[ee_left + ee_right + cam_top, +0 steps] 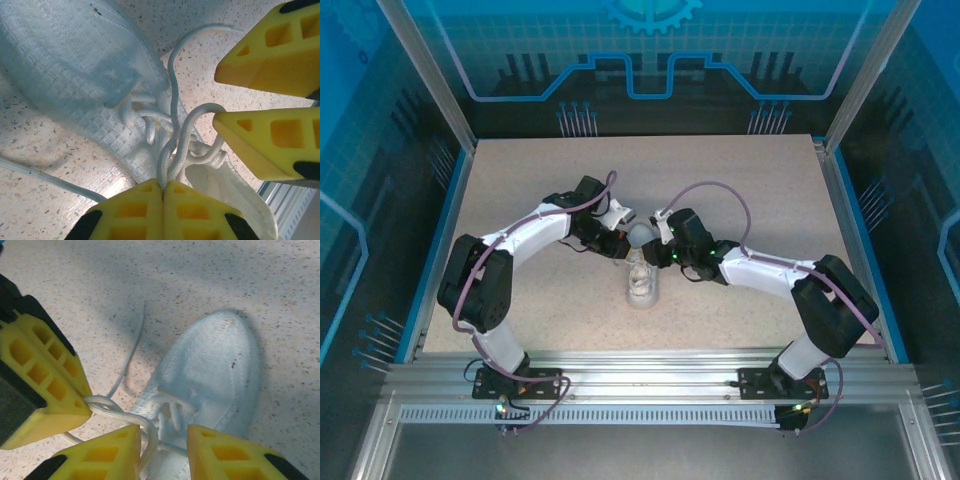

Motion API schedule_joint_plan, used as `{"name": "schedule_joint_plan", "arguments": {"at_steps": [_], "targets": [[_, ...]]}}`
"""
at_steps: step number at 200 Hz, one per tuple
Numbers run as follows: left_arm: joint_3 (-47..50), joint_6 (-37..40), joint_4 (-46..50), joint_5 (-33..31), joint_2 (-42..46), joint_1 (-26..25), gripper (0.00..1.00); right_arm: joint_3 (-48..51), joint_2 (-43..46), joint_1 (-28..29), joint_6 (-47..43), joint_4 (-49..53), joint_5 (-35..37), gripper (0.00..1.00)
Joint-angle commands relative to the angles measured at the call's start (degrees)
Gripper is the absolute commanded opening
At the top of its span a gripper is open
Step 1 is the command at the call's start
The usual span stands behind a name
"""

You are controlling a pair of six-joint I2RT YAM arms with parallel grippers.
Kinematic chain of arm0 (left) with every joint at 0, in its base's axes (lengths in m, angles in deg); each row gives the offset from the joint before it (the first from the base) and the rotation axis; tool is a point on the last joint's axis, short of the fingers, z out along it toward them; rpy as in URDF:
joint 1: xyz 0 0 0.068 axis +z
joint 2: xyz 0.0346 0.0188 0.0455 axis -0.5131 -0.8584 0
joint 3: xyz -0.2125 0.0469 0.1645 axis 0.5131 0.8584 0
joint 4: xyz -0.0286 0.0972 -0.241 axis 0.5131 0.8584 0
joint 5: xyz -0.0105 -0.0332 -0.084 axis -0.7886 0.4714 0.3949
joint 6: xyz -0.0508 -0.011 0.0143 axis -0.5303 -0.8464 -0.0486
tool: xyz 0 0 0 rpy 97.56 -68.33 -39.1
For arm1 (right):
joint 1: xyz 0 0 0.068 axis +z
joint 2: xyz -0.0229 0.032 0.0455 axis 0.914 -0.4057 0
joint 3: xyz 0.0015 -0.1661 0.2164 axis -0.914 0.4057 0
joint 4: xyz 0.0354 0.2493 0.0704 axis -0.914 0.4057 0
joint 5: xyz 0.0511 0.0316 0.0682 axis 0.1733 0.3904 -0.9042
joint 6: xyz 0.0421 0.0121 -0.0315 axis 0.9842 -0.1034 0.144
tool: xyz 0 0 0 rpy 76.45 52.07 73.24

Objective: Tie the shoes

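The small white sneaker lies mid-table with its toe pointing away from the arm bases. Both grippers meet over its laced front. My left gripper is shut on a doubled strand of white lace rising from the eyelets. In the right wrist view those shut left fingers pinch the lace loop at their tip. My right gripper is open above the shoe's tongue. The lace loop runs down the inner face of its left finger. One loose lace end trails over the table.
A speckled beige tabletop surrounds the shoe. Blue rails and aluminium frame posts border it, with transparent panels behind. Another loose lace end lies on the table beside the shoe's side.
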Motion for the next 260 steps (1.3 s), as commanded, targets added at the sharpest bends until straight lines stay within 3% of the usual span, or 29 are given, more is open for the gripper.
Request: {"name": "schedule_joint_plan", "arguments": {"at_steps": [1,60,110,159,260], "targets": [[-1.9,1.4,2.5,1.8,0.7,-0.2,0.0,0.2,-0.9,-1.4,-1.9,-1.9,-5.0,0.31],[-4.8,1.2,5.4,1.8,-0.9,-0.2,0.0,0.2,1.6,-2.2,-0.9,-2.3,-9.2,0.32],[-5.7,-0.6,5.4,2.2,-2.1,0.0,0.0,-1.9,6.4,-0.1,7.2,7.4,-7.4,0.3],[-6.5,-1.0,6.1,3.3,-3.1,0.4,0.0,-3.5,6.9,4.0,11.6,8.2,-5.4,0.13],[-8.6,-1.3,8.9,6.3,-6.1,1.2,0.0,-8.6,-1.5,5.1,12.1,9.5,-4.6,0.04]]}}
